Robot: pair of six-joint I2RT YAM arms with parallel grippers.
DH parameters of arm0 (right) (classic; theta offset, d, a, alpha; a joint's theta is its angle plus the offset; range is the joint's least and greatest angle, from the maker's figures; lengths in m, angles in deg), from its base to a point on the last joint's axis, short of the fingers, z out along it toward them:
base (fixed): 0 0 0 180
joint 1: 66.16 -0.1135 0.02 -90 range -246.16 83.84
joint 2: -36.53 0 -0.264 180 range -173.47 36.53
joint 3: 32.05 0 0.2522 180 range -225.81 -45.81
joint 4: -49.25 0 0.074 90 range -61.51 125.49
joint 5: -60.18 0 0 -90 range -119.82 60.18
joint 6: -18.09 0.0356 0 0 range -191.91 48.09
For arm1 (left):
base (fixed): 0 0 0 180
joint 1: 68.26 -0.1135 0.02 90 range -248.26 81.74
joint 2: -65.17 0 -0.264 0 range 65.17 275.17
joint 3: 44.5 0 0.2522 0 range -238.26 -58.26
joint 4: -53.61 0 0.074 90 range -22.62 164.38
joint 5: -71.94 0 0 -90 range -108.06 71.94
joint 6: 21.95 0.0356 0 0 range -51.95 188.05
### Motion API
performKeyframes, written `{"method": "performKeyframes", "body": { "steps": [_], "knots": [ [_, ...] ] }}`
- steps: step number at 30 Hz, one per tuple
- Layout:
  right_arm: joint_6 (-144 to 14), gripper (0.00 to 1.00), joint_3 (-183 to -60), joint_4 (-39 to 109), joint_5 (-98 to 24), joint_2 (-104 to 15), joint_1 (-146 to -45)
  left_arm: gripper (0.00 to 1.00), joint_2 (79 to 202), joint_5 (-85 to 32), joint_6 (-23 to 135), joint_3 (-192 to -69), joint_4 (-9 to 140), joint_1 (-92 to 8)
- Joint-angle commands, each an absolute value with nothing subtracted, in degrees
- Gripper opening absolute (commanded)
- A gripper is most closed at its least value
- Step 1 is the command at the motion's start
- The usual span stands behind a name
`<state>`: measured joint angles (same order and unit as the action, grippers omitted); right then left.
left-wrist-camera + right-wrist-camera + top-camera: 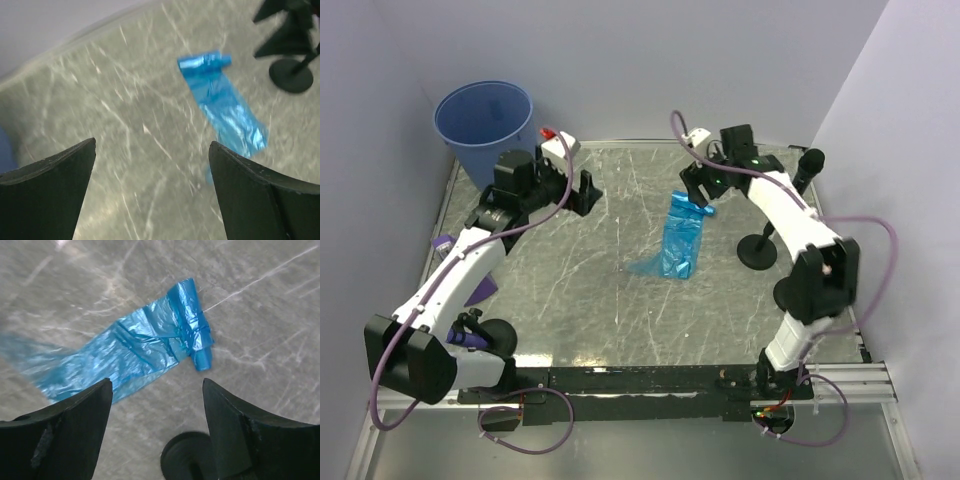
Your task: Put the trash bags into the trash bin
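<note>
One trash bag (680,240) of bright blue film is seen lying flat on the grey marbled table (600,270), partly unrolled into a long strip. Its far end is still rolled into a small tight tube, and its near end is spread wider and wrinkled.

The trash bin (485,125) is placed upright well apart from the bag, to the left of it and farther from the arm bases. Nothing of the bag is inside it.

The right gripper (698,190) is held high above the table, near the rolled end of the bag. In the right wrist view its jaws (157,382) are spread wide and nothing is held between them; the bag (135,355) is seen beyond the fingers.

The left gripper (585,190) is found left of the bag, between the bag and the bin. Its jaws (152,145) are also wide apart and empty, and the bag (222,107) is seen ahead of it.

A black stand with a round base (758,250) is set near the bag, on its right side.
</note>
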<state>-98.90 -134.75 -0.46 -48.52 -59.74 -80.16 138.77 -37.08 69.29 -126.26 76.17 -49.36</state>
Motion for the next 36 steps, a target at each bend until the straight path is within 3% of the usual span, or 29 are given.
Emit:
{"method": "performKeyframes", "body": {
  "steps": [1, 11, 23, 30, 36],
  "knots": [
    [-106.9, 0.77, -141.3, -2.9, -46.4, -68.7, -80.1, 0.99, 136.8, -37.5, 68.5, -123.3, 78.1, -49.1],
    [-110.8, 0.73, -151.2, -2.9, -44.2, -83.8, -80.1, 0.99, 135.0, -36.1, 68.4, -118.7, 79.3, -49.1],
    [-114.8, 0.59, -155.4, -3.5, -42.5, -93.5, -80.1, 0.99, 138.4, -37.5, 61.1, -118.1, 77.2, -49.1],
    [-112.6, 0.13, -156.2, -10.1, -47.4, -92.4, -80.3, 0.99, 142.0, -38.2, 55.8, -116.0, 72.0, -49.1],
    [-101.9, 0.0, -150.2, -13.8, -64.2, -74.0, -80.6, 0.99, 144.5, -45.5, 50.4, -108.1, 51.7, -49.0]
  ]
}}
